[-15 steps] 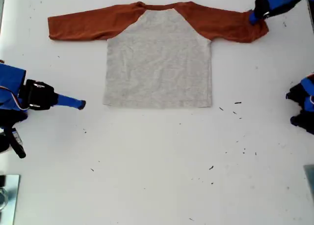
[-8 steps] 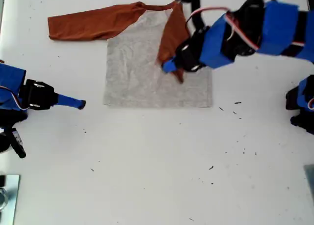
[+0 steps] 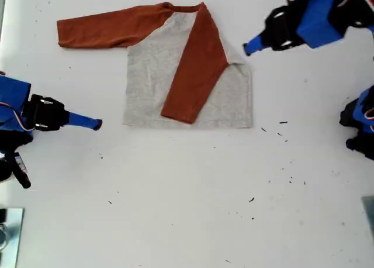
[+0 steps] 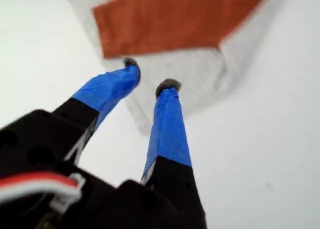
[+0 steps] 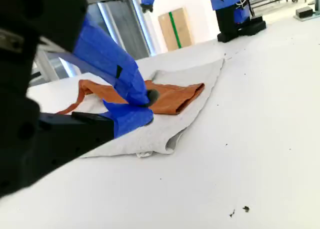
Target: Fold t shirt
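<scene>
T shirt flat on white table, toward exterior view's top. Speckled grey body; rust-orange sleeves. One sleeve folded diagonally across body, other extended toward exterior view's left. My first gripper above shirt edge, jaws slightly parted, empty. My second gripper beside hem, closed, gripping nothing.

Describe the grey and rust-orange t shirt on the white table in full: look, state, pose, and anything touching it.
The small raglan t shirt, with a speckled light-grey body, rust-orange long sleeves and neckband, lies flat on the white table. One sleeve is folded diagonally across the body; the other sleeve stretches toward the exterior view's left. No logo shows. Neither gripper touches it; my first gripper hovers open near its edge.
</scene>
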Tool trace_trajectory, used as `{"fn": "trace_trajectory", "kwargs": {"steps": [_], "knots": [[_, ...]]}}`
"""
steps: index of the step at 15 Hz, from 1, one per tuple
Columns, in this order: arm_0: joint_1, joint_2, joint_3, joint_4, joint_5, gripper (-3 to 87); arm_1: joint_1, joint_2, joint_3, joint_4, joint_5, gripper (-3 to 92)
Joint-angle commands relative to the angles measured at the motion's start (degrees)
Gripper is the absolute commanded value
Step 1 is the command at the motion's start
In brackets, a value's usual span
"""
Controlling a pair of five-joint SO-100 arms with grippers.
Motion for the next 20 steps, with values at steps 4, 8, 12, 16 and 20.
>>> {"fn": "trace_trajectory", "kwargs": {"steps": [4,8,12,16,20], "knots": [[-1.85,-0.35,0.35,-0.18,-12.66,-0.3,1.32,50.1,60.29,-8.88,8.96,3.5],[1.58,-31.64,-20.83,0.35,-32.87,-0.4,-2.55,66.45,71.37,-6.06,11.87,3.5],[-24.52,-61.35,-61.7,22.94,-11.6,5.6,-4.31,67.06,73.3,-6.33,12.39,3.5],[-50.54,-69.7,-63.9,22.24,5.19,23.1,-5.54,71.28,76.55,-4.04,13.18,3.5],[-63.02,-78.75,-52.56,9.84,7.29,27.5,-5.54,71.28,76.64,-3.78,12.3,3.5]]}}
